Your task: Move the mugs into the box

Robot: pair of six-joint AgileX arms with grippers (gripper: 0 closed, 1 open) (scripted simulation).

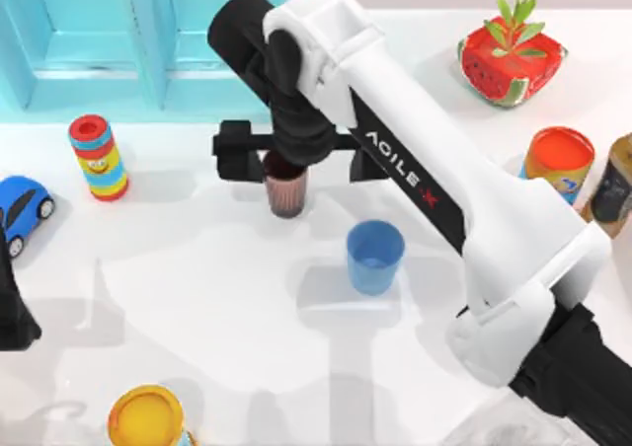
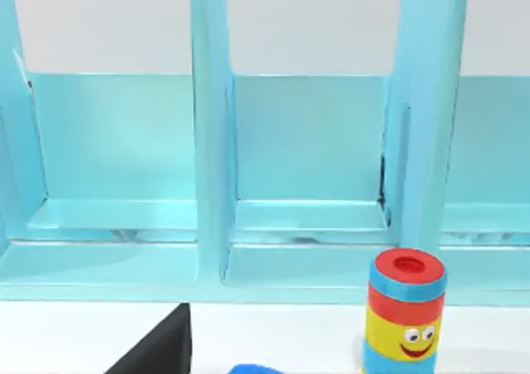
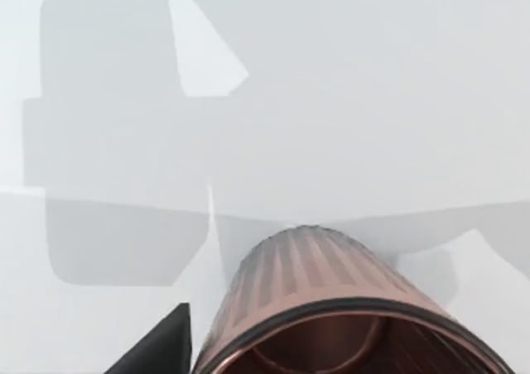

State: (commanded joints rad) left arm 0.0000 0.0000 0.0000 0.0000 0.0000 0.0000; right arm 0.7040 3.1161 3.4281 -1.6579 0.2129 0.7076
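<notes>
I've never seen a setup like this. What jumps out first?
The big white right arm sweeps in from the lower right corner, its gripper right over the brown mug near the table's middle; the right wrist view looks down on that mug's ribbed side. The blue mug stands alone a little to its right. The light blue box fills the top left corner, with a smiley cylinder in front.

The brown mug (image 3: 331,308) has a ribbed, coppery side with a soft metallic sheen and a dark rim. The blue mug (image 1: 375,256) looks like smooth matt plastic. The table (image 1: 197,288) is white and faintly glossy. The turquoise box (image 2: 290,167) looks like smooth painted board. The right arm (image 1: 454,170) wears glossy white casing.
</notes>
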